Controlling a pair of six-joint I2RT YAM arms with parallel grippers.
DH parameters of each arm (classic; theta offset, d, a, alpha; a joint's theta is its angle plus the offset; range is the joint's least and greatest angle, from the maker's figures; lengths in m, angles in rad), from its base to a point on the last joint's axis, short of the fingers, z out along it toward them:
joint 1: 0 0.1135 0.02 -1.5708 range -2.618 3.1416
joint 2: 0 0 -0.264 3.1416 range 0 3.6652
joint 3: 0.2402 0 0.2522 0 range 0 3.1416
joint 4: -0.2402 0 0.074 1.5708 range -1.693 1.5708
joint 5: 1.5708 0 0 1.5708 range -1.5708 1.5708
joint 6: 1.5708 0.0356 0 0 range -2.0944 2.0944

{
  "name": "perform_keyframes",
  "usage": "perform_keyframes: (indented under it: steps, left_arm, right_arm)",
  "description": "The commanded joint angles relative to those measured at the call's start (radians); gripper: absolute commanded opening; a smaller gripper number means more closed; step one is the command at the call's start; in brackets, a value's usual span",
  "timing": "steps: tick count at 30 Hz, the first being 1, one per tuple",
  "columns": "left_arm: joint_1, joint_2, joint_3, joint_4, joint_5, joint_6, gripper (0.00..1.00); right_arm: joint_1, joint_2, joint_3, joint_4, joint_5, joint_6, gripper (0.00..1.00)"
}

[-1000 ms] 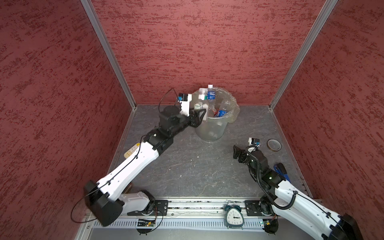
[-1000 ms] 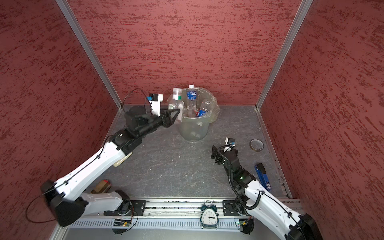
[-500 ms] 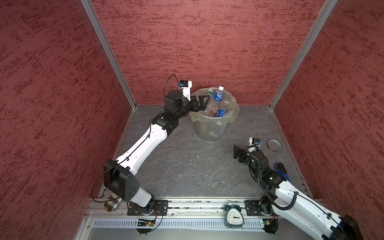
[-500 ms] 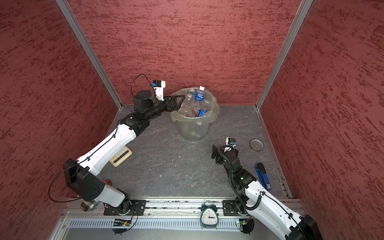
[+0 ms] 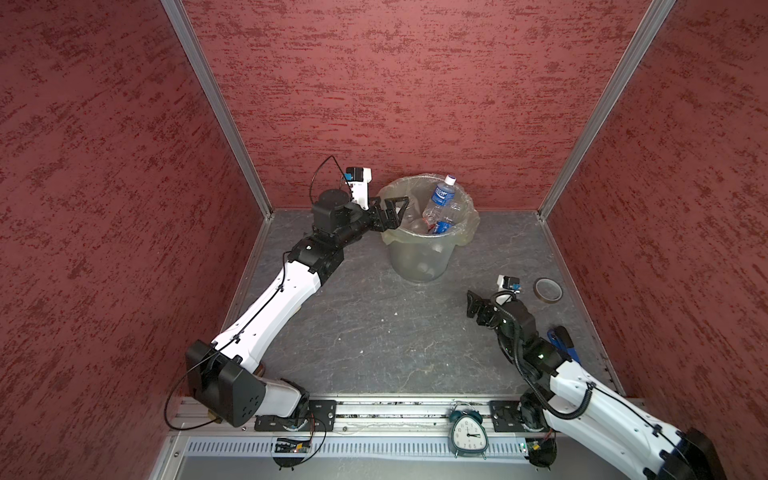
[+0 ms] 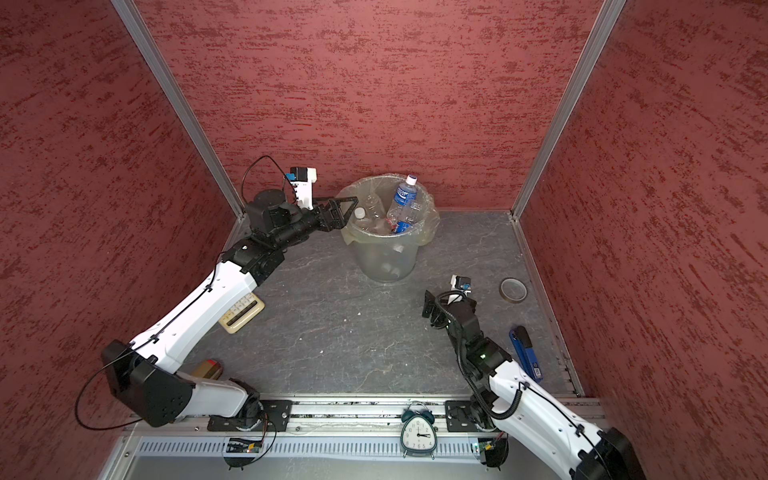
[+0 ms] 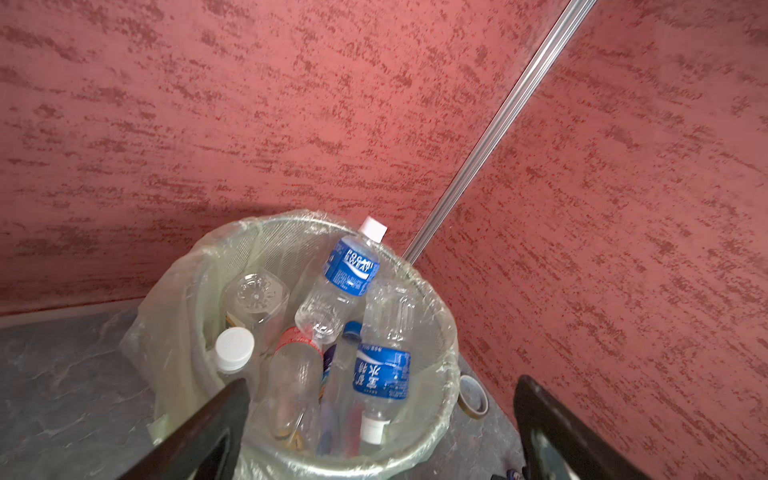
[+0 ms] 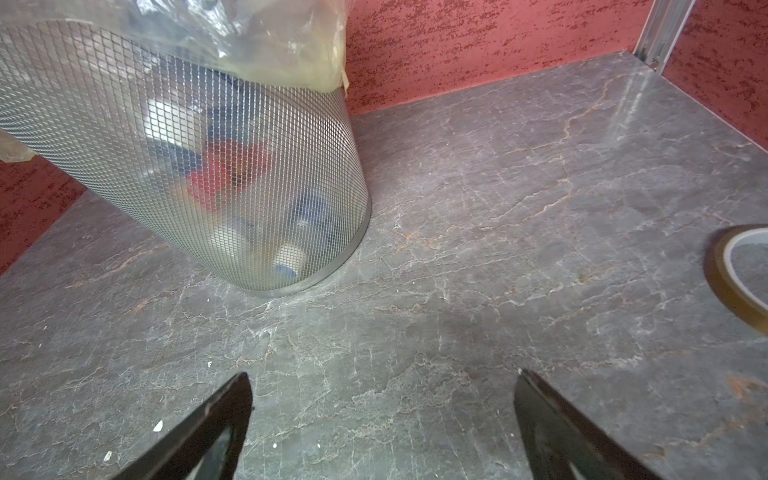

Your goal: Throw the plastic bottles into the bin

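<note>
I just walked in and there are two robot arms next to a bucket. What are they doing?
They are throwing plastic bottles into the bin. It already holds a pile, one poking above the rim. The left gripper hangs open and empty at that rim. The right gripper is open and empty too, low over the table.

I see a tape roll (image 5: 547,289) lying flat on the grey stone-look tabletop (image 5: 374,332), close to the right wall. A blue-and-black hand tool (image 6: 527,353) lies nearer the front on that side. At the left sits a cream calculator (image 6: 243,312), partly hidden. A teal alarm clock (image 6: 419,430) stands at the front edge.
</note>
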Motion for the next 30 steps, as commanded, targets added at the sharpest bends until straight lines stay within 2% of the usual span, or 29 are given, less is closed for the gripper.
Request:
perform_keyframes:
  steps: [1,8,20,25,30]
  left_arm:
    - [0.016,-0.045,-0.046,-0.005,0.028,0.020,0.99]
    - [0.030,-0.119,-0.165,-0.014,0.030,0.041,0.99]
    - [0.035,-0.240,-0.402,0.012,-0.018,0.005,0.99]
    - [0.035,-0.277,-0.494,0.055,-0.081,-0.012,0.99]
    - [0.032,-0.309,-0.546,0.076,-0.107,0.065,1.00]
  right_arm:
    - [-0.002,0.008,0.002,0.021,0.018,0.011,0.99]
    - [-0.001,0.011,0.001,0.023,0.026,0.013,0.99]
    - [-0.003,0.038,0.063,0.008,0.054,0.004,0.99]
    - [-0.002,0.046,0.128,-0.003,0.125,-0.007,0.99]
    - [-0.002,0.100,0.227,-0.057,0.234,-0.014,0.99]
